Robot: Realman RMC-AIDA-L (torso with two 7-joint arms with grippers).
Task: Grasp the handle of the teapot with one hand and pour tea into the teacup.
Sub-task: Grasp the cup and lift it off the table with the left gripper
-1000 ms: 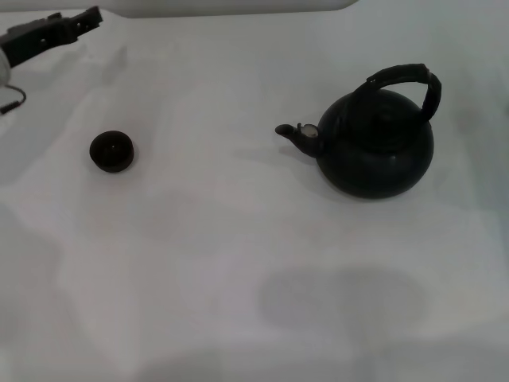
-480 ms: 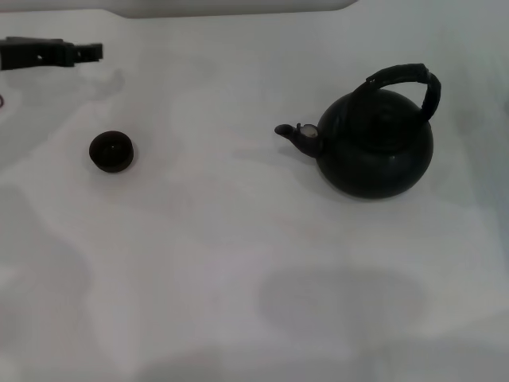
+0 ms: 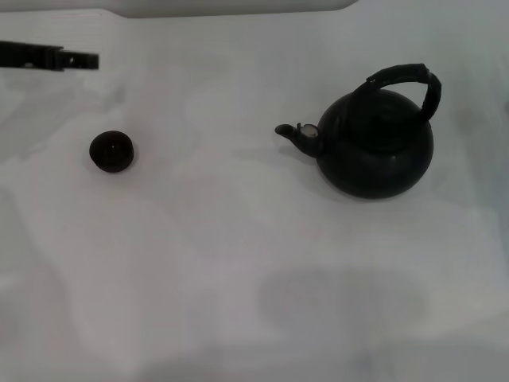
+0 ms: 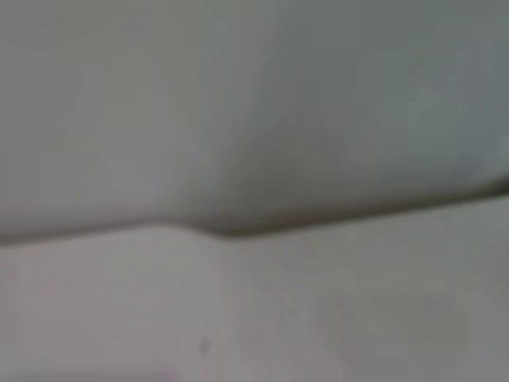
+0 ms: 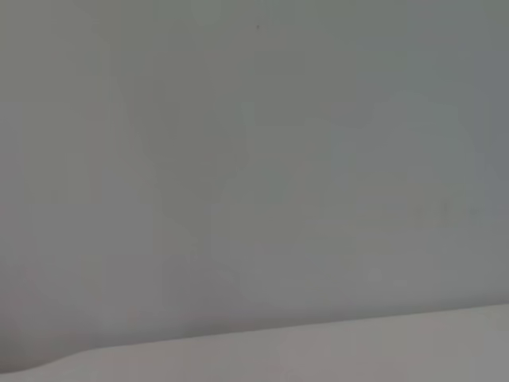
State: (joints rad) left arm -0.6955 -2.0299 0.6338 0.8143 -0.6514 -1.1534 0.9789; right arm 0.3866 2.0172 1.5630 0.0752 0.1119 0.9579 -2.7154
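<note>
The matte-black teapot (image 3: 375, 146) stands upright on the white table at the right of the head view, its spout (image 3: 291, 135) pointing left. Its black arched handle (image 3: 412, 79) spans the top. The tiny dark teacup (image 3: 111, 151) stands at the left, far from the teapot. No tea shows. My left gripper (image 3: 79, 60) reaches in from the far left edge, above and behind the teacup, holding nothing. My right gripper is out of view. Both wrist views show only pale blank surface.
The white table (image 3: 238, 263) spreads across the head view. A pale raised edge (image 3: 231, 6) runs along the back.
My left gripper has turned and has moved a little sideways. The teapot and teacup have not moved.
</note>
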